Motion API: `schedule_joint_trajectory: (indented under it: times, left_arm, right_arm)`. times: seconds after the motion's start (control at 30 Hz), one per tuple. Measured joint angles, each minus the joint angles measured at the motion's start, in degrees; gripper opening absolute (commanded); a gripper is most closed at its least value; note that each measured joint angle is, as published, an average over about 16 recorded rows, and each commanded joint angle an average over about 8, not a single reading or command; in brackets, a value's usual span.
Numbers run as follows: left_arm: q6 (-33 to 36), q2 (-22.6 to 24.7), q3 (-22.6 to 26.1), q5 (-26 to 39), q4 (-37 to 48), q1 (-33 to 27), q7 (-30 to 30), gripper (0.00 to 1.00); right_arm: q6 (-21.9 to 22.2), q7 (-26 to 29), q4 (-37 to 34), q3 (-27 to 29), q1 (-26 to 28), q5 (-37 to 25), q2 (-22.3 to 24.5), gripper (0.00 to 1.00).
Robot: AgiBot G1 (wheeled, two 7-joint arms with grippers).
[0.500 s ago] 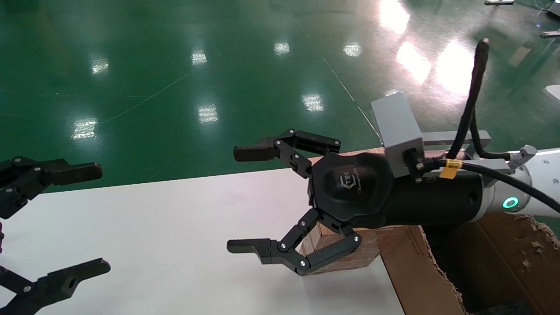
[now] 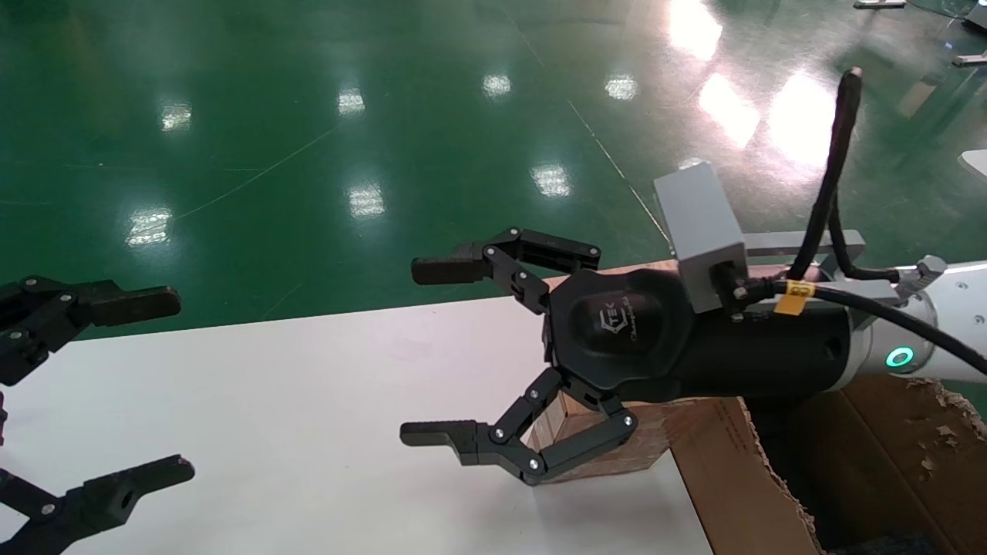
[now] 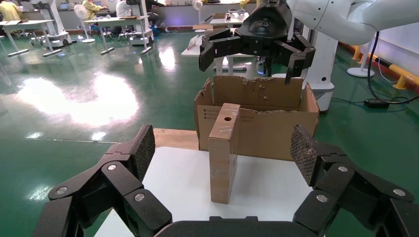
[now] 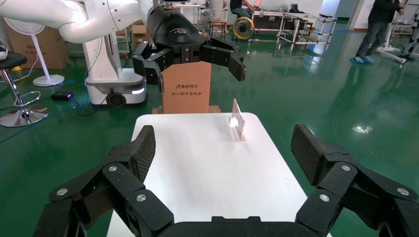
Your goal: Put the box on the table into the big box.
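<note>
Hovering above the table (image 2: 308,401), the right gripper (image 2: 432,354) holds its two fingers spread wide and grips nothing. Its black body hangs over the box (image 2: 609,443), hiding most of it in the head view; only the reddish-brown lower part shows beneath the gripper's lower finger linkage. The fingertips reach out past the box on the side away from the big box (image 2: 740,478).

The box stands upright on the table, on end, just beside the big box's side wall; whether the two touch cannot be told. From the left wrist view, the box (image 3: 224,150) shows a narrow face with a small round hole near its top, and the big box (image 3: 257,121) sits right behind it, with ragged torn flap edges and small black print on its side. The right gripper (image 3: 257,47) appears there above the big box's far rim, fingers apart.

The left gripper (image 2: 116,385) hangs at the table's far end from the box, well apart from it, its fingers also spread and empty.

From the right wrist view, a small shiny upright piece (image 4: 237,120) stands on the table (image 4: 207,163), beneath the left gripper (image 4: 190,57).
</note>
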Motion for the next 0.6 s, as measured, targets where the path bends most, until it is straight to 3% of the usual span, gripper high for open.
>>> schedule_joint_trajectory:
  times: [0.07, 0.13, 0.6]
  left_arm:
    - [0.0, 0.0, 0.0, 0.0, 0.0, 0.0, 0.0, 0.17]
    - [0.0, 0.0, 0.0, 0.0, 0.0, 0.0, 0.0, 0.02]
    - [0.0, 0.0, 0.01, -0.01, 0.01, -0.01, 0.01, 0.0]
  right_arm:
    - [-0.35, -0.08, -0.16, -0.1, 0.29, -0.33, 0.23, 1.0]
    - [-0.81, -0.16, -0.43, -0.26, 0.7, -0.77, 0.52, 1.0]
    - [-4.7, -0.89, -4.38, -6.28, 7.98, -8.28, 5.6, 1.0]
